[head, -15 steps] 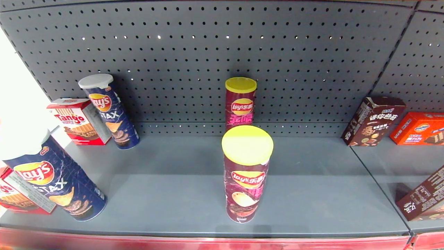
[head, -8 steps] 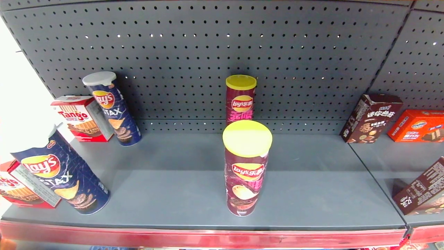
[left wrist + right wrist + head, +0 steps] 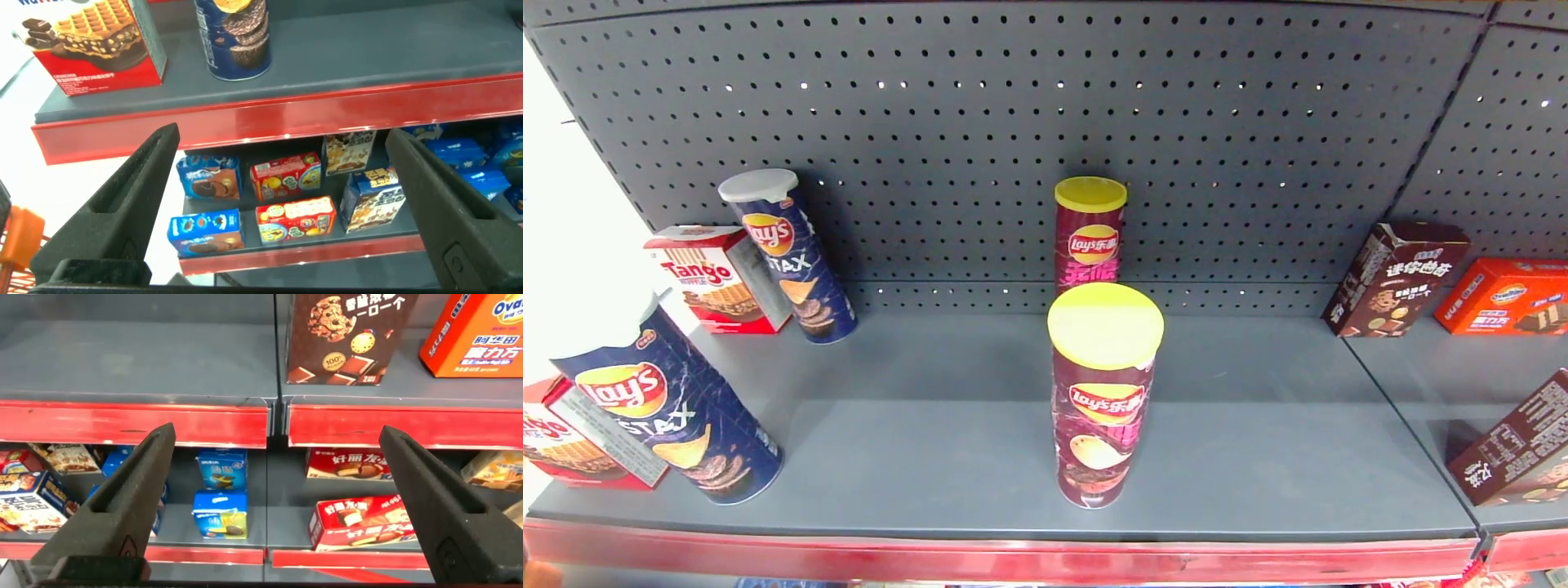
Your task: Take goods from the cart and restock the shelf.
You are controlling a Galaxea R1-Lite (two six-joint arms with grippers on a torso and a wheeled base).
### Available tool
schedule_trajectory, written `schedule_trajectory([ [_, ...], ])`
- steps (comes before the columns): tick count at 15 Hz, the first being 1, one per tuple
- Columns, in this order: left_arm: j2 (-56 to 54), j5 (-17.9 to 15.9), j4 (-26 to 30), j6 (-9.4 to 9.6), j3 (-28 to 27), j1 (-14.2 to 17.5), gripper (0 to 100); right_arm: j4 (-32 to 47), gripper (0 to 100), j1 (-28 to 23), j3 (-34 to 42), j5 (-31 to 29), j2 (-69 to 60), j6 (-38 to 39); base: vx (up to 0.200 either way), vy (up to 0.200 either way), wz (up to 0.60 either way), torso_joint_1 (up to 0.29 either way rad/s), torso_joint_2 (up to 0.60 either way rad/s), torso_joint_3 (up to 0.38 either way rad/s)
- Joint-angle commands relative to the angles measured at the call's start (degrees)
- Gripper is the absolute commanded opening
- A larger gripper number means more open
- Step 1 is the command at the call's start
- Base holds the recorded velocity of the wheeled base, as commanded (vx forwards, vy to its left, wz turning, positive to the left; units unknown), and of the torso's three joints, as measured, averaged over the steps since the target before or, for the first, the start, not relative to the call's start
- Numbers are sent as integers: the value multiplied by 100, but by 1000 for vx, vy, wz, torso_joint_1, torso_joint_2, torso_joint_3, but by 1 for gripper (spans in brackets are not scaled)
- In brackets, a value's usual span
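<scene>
We see a red chip can (image 3: 1103, 400) standing straight up near the front middle of the shelf (image 3: 915, 441), yellow lid on top. A second red can (image 3: 1089, 233) stands behind it. Our left gripper (image 3: 282, 135) and right gripper (image 3: 278, 431) are wide open, holding nothing.

Head view down onto shelf (image 3: 931, 425); wrist views lower, facing its red edge (image 3: 286, 122).
</scene>
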State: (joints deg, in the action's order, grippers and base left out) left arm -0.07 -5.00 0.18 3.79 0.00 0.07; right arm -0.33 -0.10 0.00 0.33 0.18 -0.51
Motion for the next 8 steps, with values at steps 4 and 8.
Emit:
schedule_trajectory([
  [4, 7, -1, -1, -1, 0, 1, 100, -2, 100, 1, 0, 2, 8, 7, 0, 0, 0, 0, 0, 0],
  [8, 7, -1, -1, -1, 0, 1, 100, -2, 100, -8, 0, -7, 8, 16, 0, 0, 0, 0, 0, 0],
])
